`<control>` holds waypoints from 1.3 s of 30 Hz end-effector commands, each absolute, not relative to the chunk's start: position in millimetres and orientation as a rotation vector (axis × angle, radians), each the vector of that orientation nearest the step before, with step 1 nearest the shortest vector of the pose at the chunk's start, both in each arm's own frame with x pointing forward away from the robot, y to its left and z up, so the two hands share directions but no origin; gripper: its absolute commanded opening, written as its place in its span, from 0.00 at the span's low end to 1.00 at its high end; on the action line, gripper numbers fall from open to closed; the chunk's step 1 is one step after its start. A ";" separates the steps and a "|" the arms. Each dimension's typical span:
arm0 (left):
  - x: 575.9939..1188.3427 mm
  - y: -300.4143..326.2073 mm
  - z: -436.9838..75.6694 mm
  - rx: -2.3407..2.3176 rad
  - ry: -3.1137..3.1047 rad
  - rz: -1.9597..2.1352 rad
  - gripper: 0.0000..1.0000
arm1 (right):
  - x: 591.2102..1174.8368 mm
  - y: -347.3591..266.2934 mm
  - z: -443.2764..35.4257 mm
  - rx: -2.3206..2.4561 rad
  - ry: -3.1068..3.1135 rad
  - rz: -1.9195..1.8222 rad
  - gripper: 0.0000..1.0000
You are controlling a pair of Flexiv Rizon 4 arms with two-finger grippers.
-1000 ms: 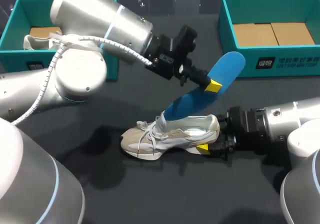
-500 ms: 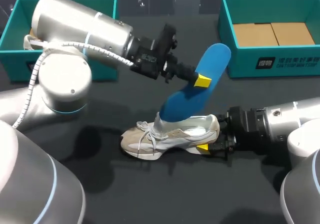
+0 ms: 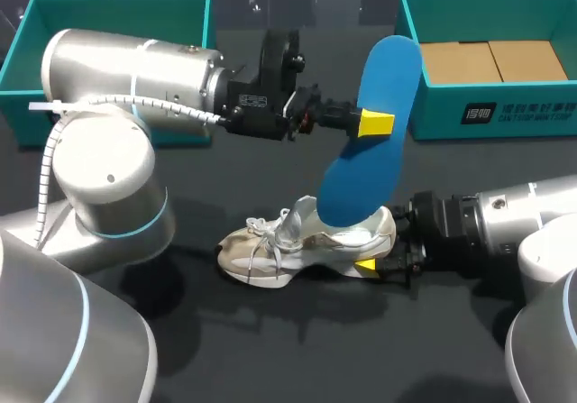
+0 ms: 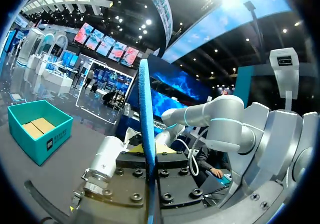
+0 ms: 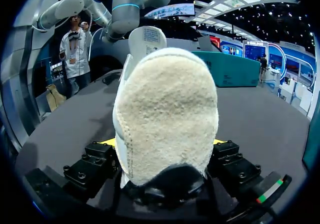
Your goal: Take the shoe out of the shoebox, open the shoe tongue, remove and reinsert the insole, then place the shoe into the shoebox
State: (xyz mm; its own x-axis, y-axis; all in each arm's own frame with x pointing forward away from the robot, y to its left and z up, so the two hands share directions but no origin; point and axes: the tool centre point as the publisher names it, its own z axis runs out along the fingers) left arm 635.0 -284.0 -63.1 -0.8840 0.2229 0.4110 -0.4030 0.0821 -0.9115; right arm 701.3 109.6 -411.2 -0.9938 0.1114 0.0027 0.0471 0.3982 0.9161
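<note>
The blue insole [image 3: 353, 185] stands steeply above the sneaker [image 3: 288, 245], its lower end near the opening, pinched at mid-length by the left gripper [image 3: 377, 123]. It looks thin, light and bendy, so that middle hold suits it. The right gripper [image 3: 383, 250] clamps the sneaker's heel, which looks padded yet firm.

A white logo and a line of dark characters stand on the front wall of the teal cardboard shoebox [image 3: 442, 119] at the tabletop's far right corner.
</note>
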 end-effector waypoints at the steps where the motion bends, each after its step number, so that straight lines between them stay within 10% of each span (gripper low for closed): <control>1: 630.1 -277.6 -66.9 0.201 -1.856 1.926 0.00 | 700.8 111.5 -411.2 0.149 2.583 1.678 0.00; 39: 600.4 -204.7 -57.4 0.491 -1.854 2.064 0.00 | 700.8 111.5 -411.2 0.149 2.583 1.678 0.00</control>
